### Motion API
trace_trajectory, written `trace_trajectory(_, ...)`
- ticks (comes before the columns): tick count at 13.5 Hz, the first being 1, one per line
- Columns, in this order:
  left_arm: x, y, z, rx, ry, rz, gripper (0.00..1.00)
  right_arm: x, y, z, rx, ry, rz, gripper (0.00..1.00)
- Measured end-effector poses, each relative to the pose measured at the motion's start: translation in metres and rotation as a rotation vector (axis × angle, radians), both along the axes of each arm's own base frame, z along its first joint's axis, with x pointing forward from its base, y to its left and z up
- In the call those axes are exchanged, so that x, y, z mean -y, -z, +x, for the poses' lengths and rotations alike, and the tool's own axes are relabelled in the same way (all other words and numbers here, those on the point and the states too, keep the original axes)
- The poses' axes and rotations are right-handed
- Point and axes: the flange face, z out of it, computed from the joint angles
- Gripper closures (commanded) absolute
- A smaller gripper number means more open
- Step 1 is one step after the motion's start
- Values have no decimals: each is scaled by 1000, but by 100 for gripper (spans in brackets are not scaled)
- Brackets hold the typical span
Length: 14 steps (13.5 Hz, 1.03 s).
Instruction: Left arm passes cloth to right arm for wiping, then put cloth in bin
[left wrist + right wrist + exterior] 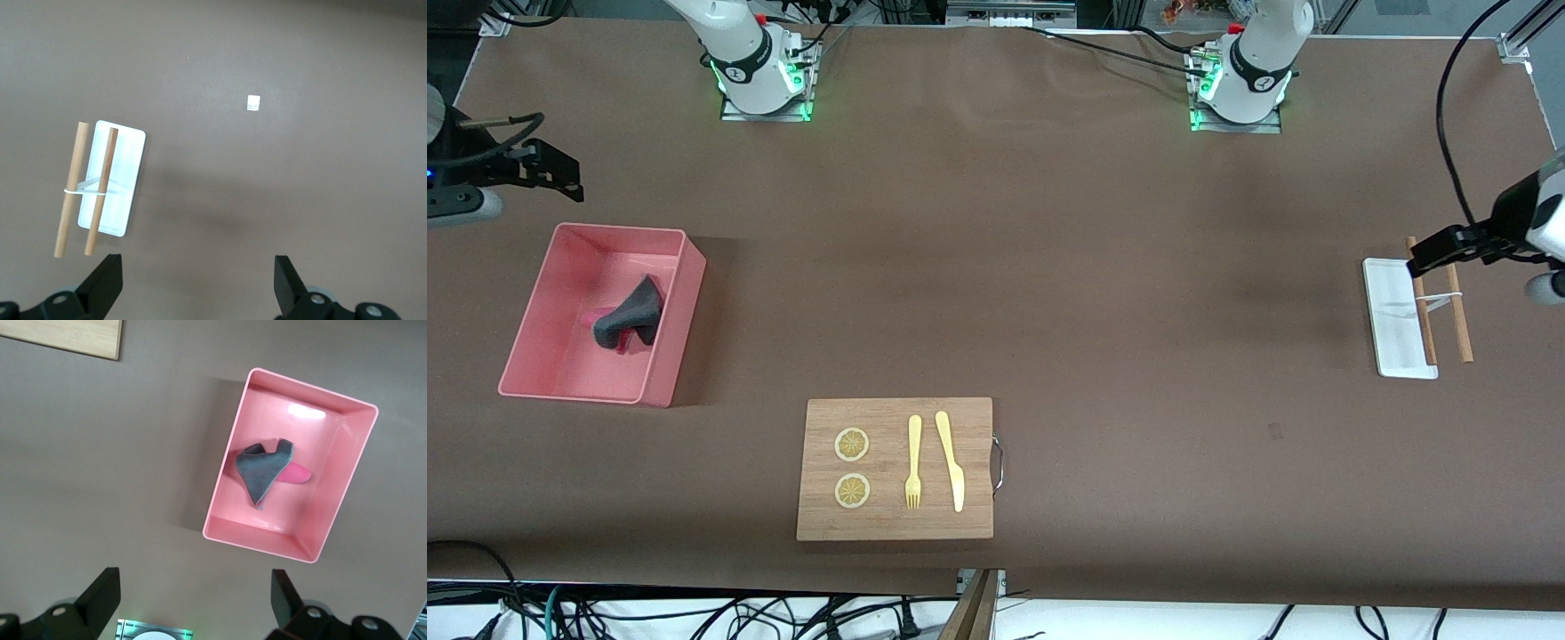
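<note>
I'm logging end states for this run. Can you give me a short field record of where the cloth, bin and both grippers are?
cloth: crumpled inside the bin, grey side mostly up, pink showing beneath
bin: on the table toward the right arm's end
left gripper: open, empty, above the table beside the white tray
right gripper: open, empty, above the table beside the bin
wooden board: nearer the front camera than the bin
</note>
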Motion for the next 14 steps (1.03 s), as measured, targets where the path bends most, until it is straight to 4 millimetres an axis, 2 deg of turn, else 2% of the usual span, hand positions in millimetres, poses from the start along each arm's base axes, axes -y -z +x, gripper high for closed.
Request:
trace_trajectory(3,-2,-17,-8,-16,49,1,0,0,-10,-2,17,-1,1,0)
trace_trajectory(11,3,-11,-10,-46,47,-2,0,-6,-6,-8,-30,189,27,0)
trace_trajectory(14,4,-11,-10,-45,48,-2,0,-6,-6,-9,-29,207,28,0)
